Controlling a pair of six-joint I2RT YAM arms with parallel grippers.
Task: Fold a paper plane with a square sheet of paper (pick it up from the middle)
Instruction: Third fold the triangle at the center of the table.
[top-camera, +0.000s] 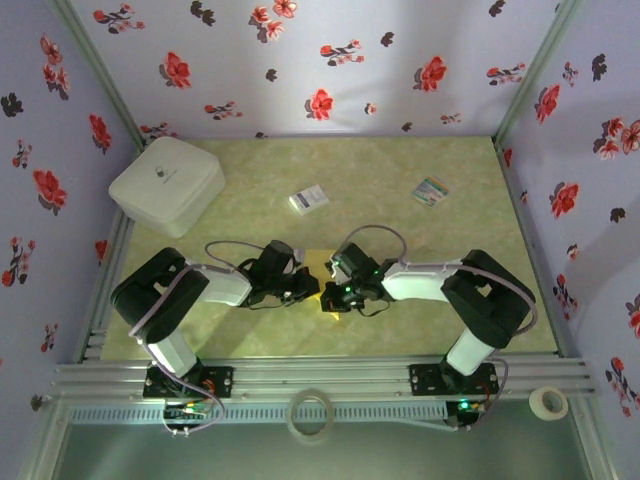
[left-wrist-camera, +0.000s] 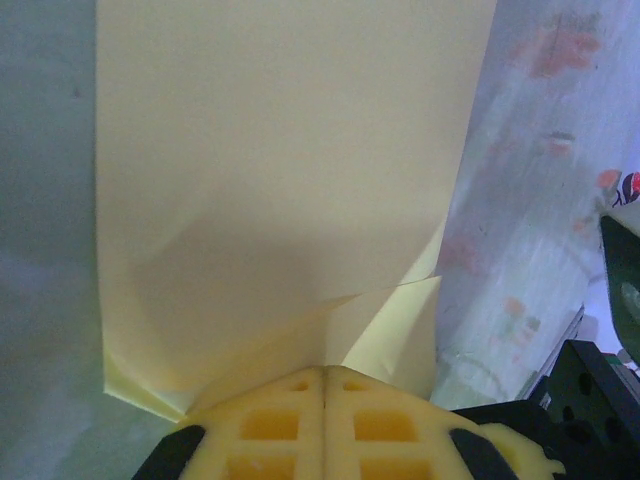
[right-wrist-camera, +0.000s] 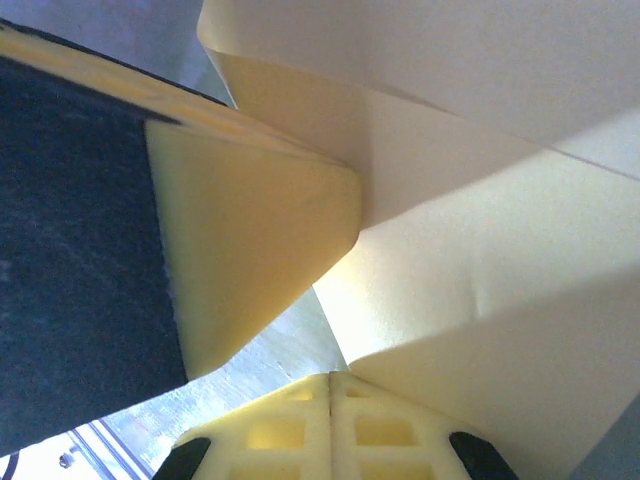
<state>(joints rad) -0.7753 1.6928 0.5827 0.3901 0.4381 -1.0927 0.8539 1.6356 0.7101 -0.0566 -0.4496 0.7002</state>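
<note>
A: L claw (left-wrist-camera: 325, 372) pinched tight on the sheet (left-wrist-camera: 280, 150); paper fans out straight ahead of its tips.
B: R claw (right-wrist-camera: 330, 378) also clamped on sheet, on a folded bit just past its tips. Sheet spans btwn both.
A: Risk imo: claws pull apart → tear. Uneven pinch → slip, crooked crease.
</note>
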